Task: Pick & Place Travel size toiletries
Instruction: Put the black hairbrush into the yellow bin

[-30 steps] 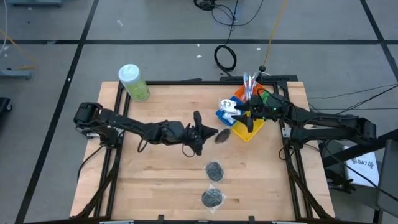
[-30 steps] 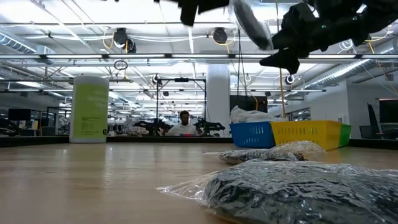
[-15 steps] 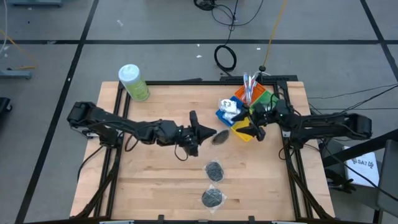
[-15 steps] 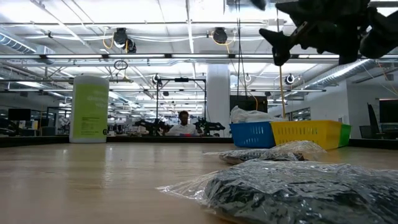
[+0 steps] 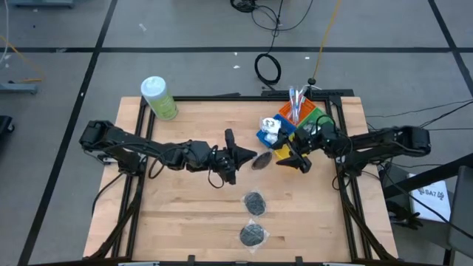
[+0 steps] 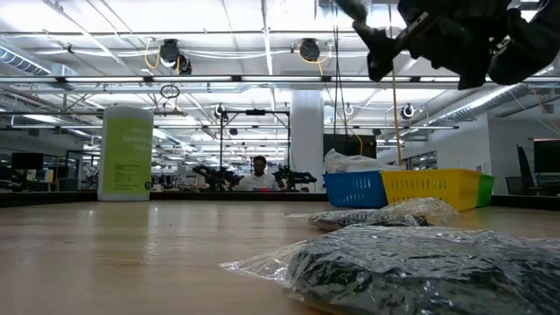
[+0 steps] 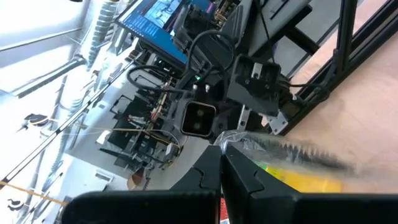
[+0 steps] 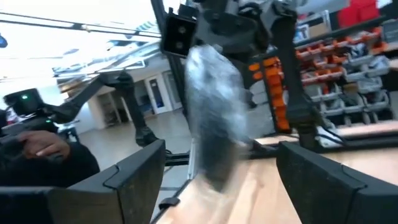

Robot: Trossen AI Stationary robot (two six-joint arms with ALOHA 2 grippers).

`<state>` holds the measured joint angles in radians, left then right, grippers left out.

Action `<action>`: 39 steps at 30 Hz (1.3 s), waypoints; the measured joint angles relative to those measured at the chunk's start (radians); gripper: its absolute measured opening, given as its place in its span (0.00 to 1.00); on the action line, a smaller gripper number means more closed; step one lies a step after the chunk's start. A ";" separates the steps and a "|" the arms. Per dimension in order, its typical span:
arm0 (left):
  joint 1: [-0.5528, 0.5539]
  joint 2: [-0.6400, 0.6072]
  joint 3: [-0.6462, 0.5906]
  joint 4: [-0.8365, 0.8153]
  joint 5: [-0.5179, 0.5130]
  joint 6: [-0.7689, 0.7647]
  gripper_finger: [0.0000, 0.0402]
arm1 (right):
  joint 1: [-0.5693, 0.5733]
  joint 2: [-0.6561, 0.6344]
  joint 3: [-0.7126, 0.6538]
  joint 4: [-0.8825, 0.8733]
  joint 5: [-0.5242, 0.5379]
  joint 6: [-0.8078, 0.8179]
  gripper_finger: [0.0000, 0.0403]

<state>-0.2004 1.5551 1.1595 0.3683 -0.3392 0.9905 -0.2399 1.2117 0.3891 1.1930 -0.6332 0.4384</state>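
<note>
Altogether, three bagged discs: two (image 5: 255, 202) (image 5: 253, 234) lie (tabletop), left tool (image 5: 244, 157) pinches one (image 5: 260, 159).

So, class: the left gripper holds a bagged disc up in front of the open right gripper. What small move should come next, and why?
Probably the right gripper should ease forward and close on the bagged disc. The left gripper pinches the bag's edge above the table, and the right wrist view shows the bag hanging between the right arm's spread fingers, not yet gripped. That looks like a handover toward the basket.
</note>
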 joint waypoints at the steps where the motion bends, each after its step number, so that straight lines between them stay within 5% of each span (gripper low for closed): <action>1: 0.001 0.000 0.000 0.000 0.000 0.000 0.00 | 0.011 0.004 0.009 0.000 0.001 -0.006 0.73; 14: 0.030 0.000 -0.001 -0.030 0.007 -0.081 0.00 | 0.065 0.112 0.109 -0.030 0.036 -0.069 0.63; 26: 0.030 0.000 -0.001 -0.025 0.002 -0.187 0.01 | 0.079 0.113 0.109 -0.026 0.029 -0.096 0.05; 34: 0.001 0.002 -0.003 0.034 -0.032 -0.402 0.10 | 0.078 0.066 0.108 -0.241 0.048 -0.117 0.06; 39: -0.038 0.000 -0.003 0.098 -0.034 -0.489 0.25 | 0.078 0.009 0.108 -0.477 0.240 -0.174 0.05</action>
<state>-0.2380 1.5547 1.1568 0.4665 -0.3731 0.5014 -0.1616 1.2209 0.4973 0.7158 -0.3935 0.2640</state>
